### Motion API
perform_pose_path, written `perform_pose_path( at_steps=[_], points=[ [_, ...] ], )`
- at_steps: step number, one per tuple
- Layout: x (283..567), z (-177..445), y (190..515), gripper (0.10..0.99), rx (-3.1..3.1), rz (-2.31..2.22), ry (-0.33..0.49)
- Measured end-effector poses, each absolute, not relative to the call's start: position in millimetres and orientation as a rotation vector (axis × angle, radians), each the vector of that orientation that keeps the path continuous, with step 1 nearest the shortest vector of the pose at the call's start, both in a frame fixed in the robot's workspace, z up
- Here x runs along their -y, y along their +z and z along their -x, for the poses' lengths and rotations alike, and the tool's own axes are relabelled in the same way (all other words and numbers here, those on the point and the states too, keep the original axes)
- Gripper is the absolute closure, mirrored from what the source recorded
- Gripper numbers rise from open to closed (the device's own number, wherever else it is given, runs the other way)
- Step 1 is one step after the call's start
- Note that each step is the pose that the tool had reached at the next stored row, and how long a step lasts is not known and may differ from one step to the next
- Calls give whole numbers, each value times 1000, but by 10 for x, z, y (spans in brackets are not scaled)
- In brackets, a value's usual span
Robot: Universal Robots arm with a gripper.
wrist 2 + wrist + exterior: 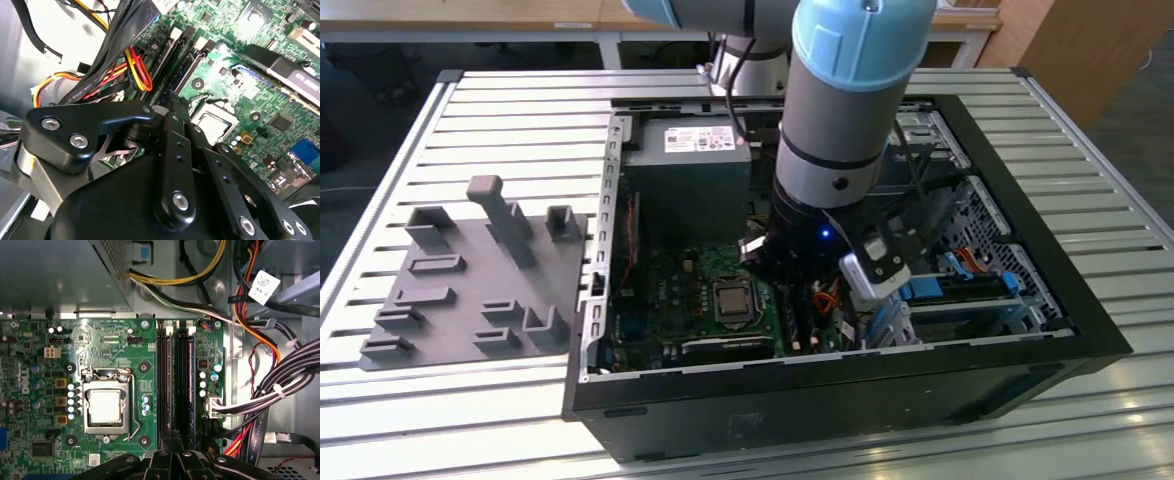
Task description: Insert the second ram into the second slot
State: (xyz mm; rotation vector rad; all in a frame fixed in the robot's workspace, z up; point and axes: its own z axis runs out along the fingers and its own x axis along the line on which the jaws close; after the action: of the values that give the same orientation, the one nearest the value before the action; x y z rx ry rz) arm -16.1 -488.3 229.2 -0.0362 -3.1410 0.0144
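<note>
Gripper (172, 452) fingers pressed together over the memory slots (176, 385) beside the CPU socket (106, 406).
Second ram (191, 385) appears seated on edge in a slot; off-centre pressure could leave it tilted or stress the motherboard (110, 340).

Open black desktop computer case (1067, 330) lying on its side on a slatted silver metal table (507, 110). Inside: green motherboard (674, 290) with a square metal processor socket (727, 300); grey box-shaped power supply (687, 150) with a pale label, at the far end; blue drive bay parts (961, 285) toward the exterior view's right. Grey and pale-blue robot arm (847, 120) reaching down into the case, its black lower end just beside the socket. Grey plastic fixture tray (474, 275) with upright posts, on the table at the exterior view's left, apart from the case
</note>
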Motion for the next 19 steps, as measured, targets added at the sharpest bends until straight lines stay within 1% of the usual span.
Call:
perform_pose_path(
  at_steps=[14, 19],
  points=[
    [4887, 161, 2149, 980, 3140, 36, 20],
    [4879, 159, 2192, 980, 3141, 36, 13]
  ],
)
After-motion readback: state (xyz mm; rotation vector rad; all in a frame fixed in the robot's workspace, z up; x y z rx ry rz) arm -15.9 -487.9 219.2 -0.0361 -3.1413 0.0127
